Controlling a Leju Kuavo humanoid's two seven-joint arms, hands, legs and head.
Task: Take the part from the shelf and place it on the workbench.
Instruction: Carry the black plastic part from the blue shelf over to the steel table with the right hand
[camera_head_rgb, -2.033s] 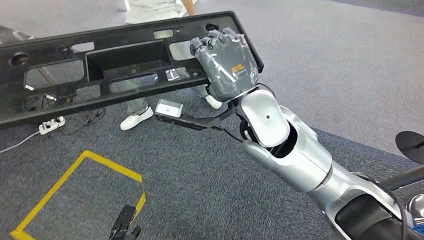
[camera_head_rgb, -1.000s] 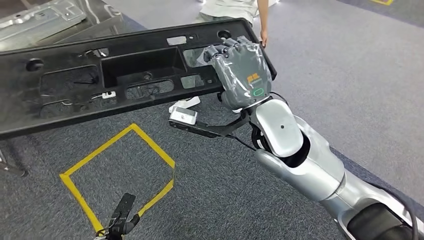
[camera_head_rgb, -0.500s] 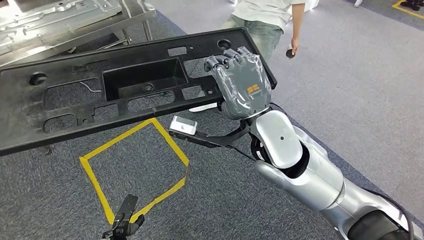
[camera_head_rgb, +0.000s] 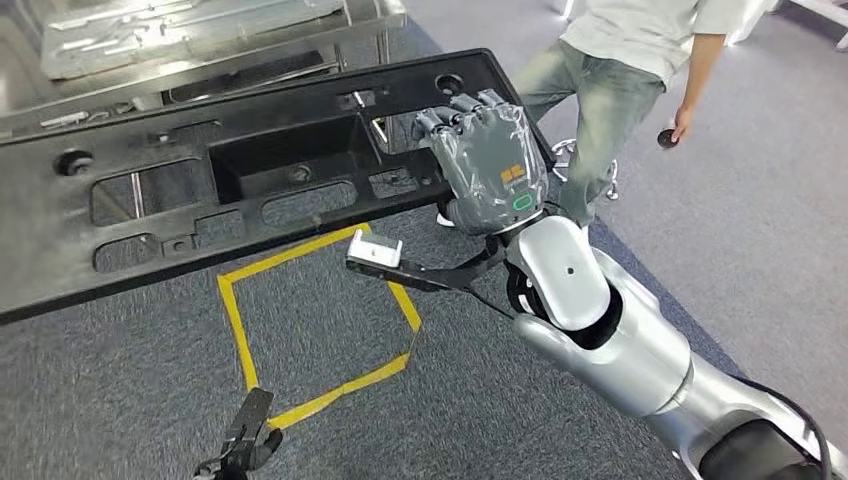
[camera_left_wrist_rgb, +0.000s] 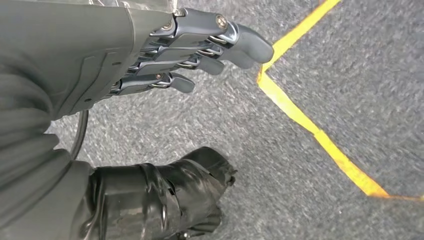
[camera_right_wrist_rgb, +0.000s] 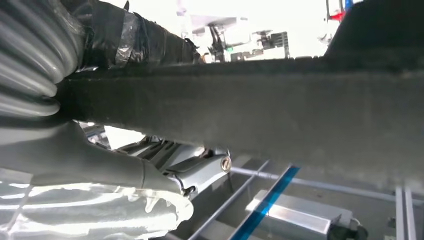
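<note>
Right hand (camera_head_rgb: 487, 165) raised, fingers clamped on black part (camera_head_rgb: 200, 190), left hand (camera_left_wrist_rgb: 100, 55) hanging, fingers released

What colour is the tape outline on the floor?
Yellow tape, clearest in the head view.

Floor: grey carpet (camera_head_rgb: 120, 400)
Marking: yellow tape square (camera_head_rgb: 318, 318)
Person: standing at the upper right (camera_head_rgb: 620, 60), small dark object in hand (camera_head_rgb: 664, 137)

The head view is bright and even with soft shadows. The left wrist view is a little blurry. The right wrist view has white glare behind the dark, unclear long black plastic part (camera_right_wrist_rgb: 260, 110).
</note>
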